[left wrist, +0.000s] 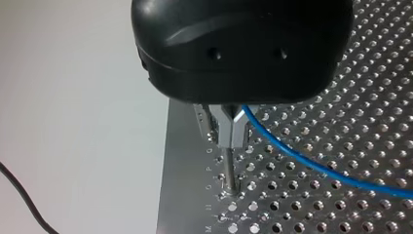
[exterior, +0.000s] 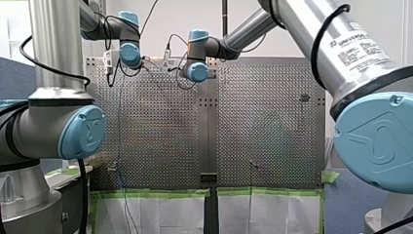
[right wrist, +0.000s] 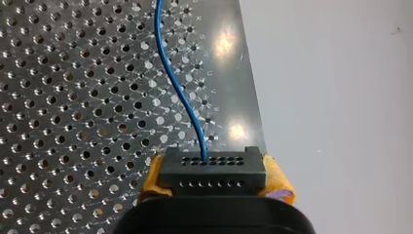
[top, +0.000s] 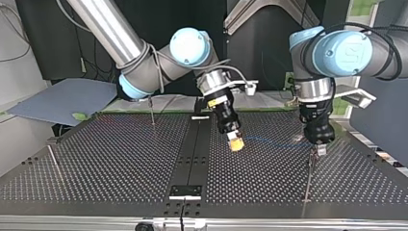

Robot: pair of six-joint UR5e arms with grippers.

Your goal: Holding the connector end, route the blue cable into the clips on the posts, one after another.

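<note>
The black connector [right wrist: 212,170] sits clamped between the yellow pads [right wrist: 277,178] of my right gripper [top: 235,142], low over the perforated table [top: 120,154] near its middle. The thin blue cable [right wrist: 178,87] leaves the connector and runs across the top view [top: 274,141] to my left gripper [top: 319,146]. In the left wrist view, that black gripper's metal fingers [left wrist: 229,134] are shut, the blue cable [left wrist: 311,163] comes out from between them, and they stand right over the top of a thin post [left wrist: 229,173]. The clip itself is hidden by the fingers.
Two more thin posts stand at the top view's left, one far [top: 152,111] and one near the edge [top: 53,159]. In the front view the cable [exterior: 122,146] trails down over the near table edge. A dark seam strip [top: 192,154] splits the table.
</note>
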